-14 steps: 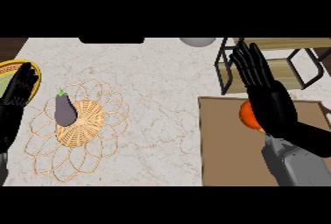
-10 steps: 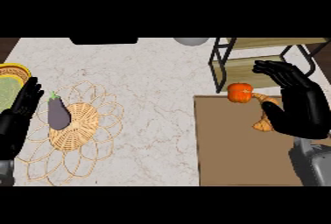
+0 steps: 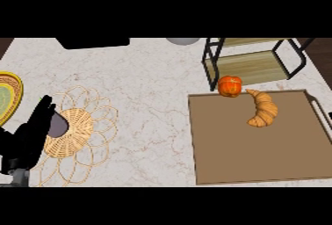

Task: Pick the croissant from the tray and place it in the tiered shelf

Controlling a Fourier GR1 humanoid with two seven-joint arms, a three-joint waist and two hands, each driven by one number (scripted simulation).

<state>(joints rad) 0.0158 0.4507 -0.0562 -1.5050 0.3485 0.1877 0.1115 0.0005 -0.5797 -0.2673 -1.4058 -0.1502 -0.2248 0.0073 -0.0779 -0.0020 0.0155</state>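
A golden croissant [image 3: 262, 109] lies in the far middle part of the brown tray [image 3: 253, 149]. An orange-red pepper-like fruit [image 3: 229, 85] sits at the tray's far edge, just left of the croissant. The tiered shelf [image 3: 253, 63], black frame with wooden boards, stands behind the tray at the top right. My left hand [image 3: 29, 136] rests open at the lower left, fingers up, over the wicker mat. My right hand shows nowhere in the head view.
A woven wicker mat [image 3: 77, 134] lies at the left with a purple eggplant [image 3: 57, 127] partly hidden behind my left hand. A yellow plate [image 3: 8, 94] shows at the left edge. A grey round object [image 3: 182, 41] and a dark box [image 3: 94, 42] sit at the counter's back.
My right hand, which stood over the tray and hid the croissant, has left the view. The croissant and fruit now show fully. The view has shifted, and my left hand sits lower.
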